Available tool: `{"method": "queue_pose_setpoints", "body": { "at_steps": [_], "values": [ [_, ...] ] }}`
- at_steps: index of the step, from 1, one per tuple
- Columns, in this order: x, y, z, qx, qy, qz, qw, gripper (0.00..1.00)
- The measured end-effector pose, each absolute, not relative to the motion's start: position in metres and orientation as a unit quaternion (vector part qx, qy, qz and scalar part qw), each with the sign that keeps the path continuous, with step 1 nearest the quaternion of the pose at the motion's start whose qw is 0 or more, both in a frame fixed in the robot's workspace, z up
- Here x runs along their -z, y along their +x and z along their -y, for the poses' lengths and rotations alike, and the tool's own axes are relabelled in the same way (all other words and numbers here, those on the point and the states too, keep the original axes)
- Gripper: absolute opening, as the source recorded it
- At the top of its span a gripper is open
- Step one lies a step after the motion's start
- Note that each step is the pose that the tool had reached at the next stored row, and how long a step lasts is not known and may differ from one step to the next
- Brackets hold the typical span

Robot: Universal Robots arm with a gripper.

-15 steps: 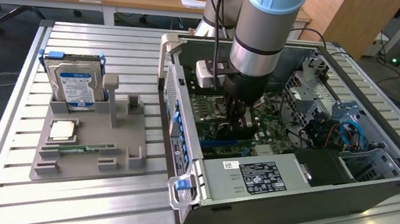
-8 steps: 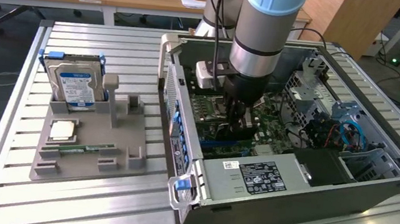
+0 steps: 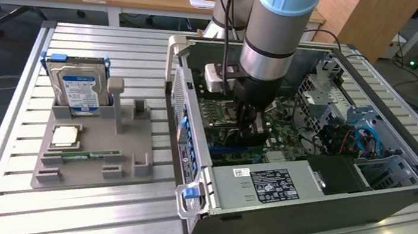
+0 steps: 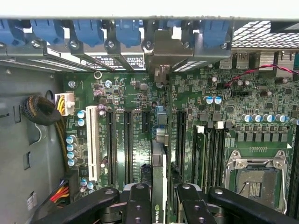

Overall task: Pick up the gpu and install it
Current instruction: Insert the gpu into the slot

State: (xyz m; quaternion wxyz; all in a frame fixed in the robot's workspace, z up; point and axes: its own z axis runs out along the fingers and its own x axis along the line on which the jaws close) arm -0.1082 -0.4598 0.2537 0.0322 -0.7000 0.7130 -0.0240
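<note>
My gripper (image 3: 245, 134) reaches down into the open computer case (image 3: 391, 193), over the green motherboard (image 4: 126, 93). It is shut on the gpu (image 4: 158, 163), a thin card seen edge-on between the two black fingers (image 4: 140, 205). The card stands upright in line with the long expansion slots. Its silver end bracket (image 4: 161, 51) sits at the case's rear wall among the blue slot clips. In the exterior view the gpu (image 3: 232, 139) is a dark shape under the gripper, low against the board. Whether it is seated in a slot I cannot tell.
A grey holder tray (image 3: 135, 171) at the exterior view's left holds a hard drive (image 3: 81, 89), a RAM stick (image 3: 92, 155) and a CPU chip (image 3: 65, 135). Inside the case are the power supply (image 3: 272, 187), an open CPU socket (image 4: 254, 179) and a sleeved cable bundle (image 4: 39, 109).
</note>
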Motion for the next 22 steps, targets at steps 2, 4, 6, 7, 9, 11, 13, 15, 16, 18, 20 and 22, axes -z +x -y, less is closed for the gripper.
{"method": "queue_pose_setpoints", "body": {
  "at_steps": [2, 4, 6, 7, 9, 11, 13, 15, 16, 18, 20, 22],
  "values": [
    [-0.2557, -0.1082, 0.4598, 0.024, -0.700, -0.713, 0.032, 0.26],
    [-0.2560, -0.1081, 0.4598, 0.024, -0.700, -0.713, 0.033, 0.26],
    [-0.2558, -0.1081, 0.4598, 0.024, -0.700, -0.713, 0.032, 0.26],
    [-0.2554, -0.1081, 0.4598, 0.024, -0.700, -0.713, 0.033, 0.26],
    [-0.2547, -0.1081, 0.4599, 0.024, -0.700, -0.713, 0.032, 0.26],
    [-0.2543, -0.1081, 0.4600, 0.024, -0.700, -0.713, 0.032, 0.26],
    [-0.2542, -0.1081, 0.4599, 0.023, -0.700, -0.713, 0.033, 0.26],
    [-0.2541, -0.1081, 0.4599, 0.023, -0.700, -0.713, 0.033, 0.26],
    [-0.2541, -0.1081, 0.4599, 0.023, -0.700, -0.713, 0.033, 0.26],
    [-0.2543, -0.1081, 0.4600, 0.022, -0.700, -0.713, 0.034, 0.26],
    [-0.2543, -0.1082, 0.4599, 0.022, -0.700, -0.713, 0.034, 0.26],
    [-0.2544, -0.1081, 0.4599, 0.022, -0.700, -0.713, 0.034, 0.26]
  ]
}}
